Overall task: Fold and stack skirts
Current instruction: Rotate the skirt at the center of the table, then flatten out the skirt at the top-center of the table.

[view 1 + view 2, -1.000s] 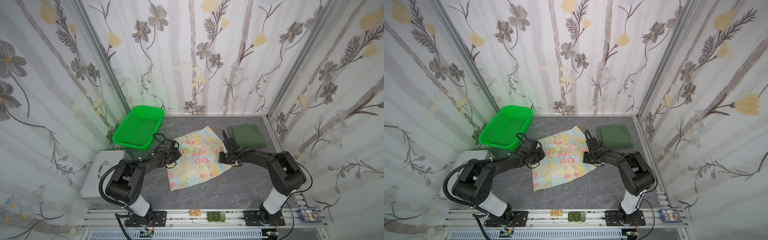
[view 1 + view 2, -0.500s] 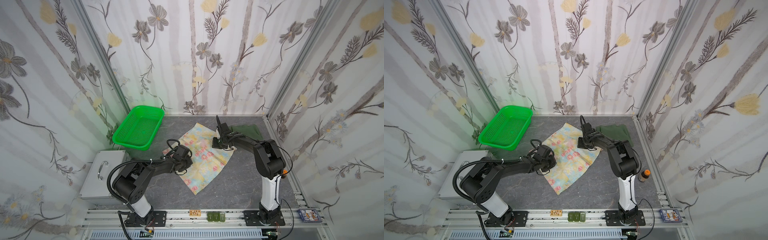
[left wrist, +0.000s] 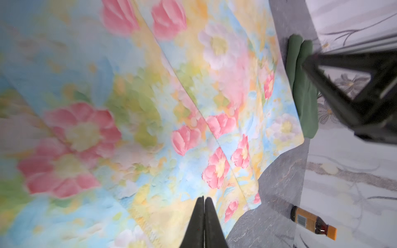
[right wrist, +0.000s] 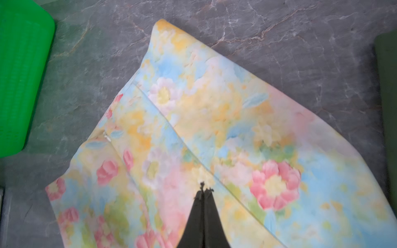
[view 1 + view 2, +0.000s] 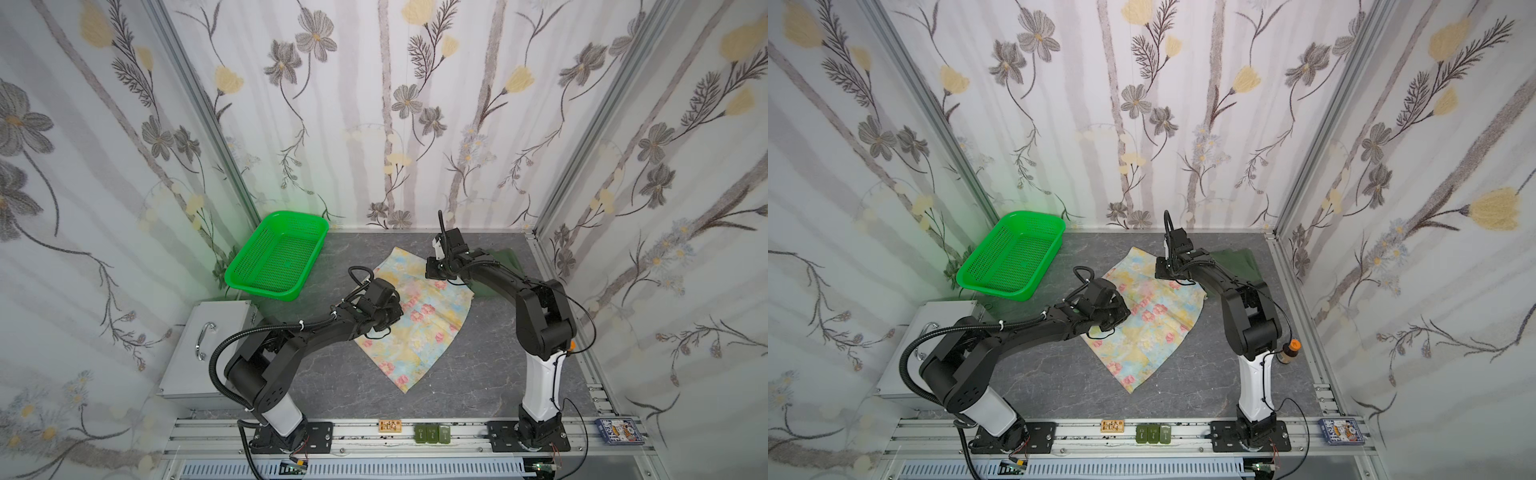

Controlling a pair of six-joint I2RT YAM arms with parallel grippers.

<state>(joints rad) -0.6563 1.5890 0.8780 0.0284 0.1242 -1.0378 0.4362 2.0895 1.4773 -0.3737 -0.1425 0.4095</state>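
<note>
The floral skirt (image 5: 419, 320) (image 5: 1150, 328) lies flat and slanted mid-table, one corner toward the front rail. It fills the left wrist view (image 3: 150, 107) and the right wrist view (image 4: 204, 128). The dark green skirt (image 5: 505, 257) (image 5: 1237, 259) lies folded at the back right, mostly under the right arm; its edge shows in both wrist views (image 3: 303, 92) (image 4: 388, 85). My left gripper (image 5: 392, 318) (image 3: 203, 198) is shut over the floral skirt's left edge. My right gripper (image 5: 432, 272) (image 4: 203, 189) is shut over its far part. No cloth shows between either pair of jaws.
A bright green basket (image 5: 276, 262) (image 5: 1013, 257) stands at the back left. A grey metal box (image 5: 203, 345) sits left of the table. A small brown bottle (image 5: 1289, 351) (image 3: 311, 222) stands by the right arm's base. A card box (image 5: 619, 430) lies on the front rail.
The floral skirt swung round, one corner now toward the front rail. The right gripper went back over its far part; the left moved right onto its left edge. Both grippers and the skirt's front corner still moved in the last half second.
</note>
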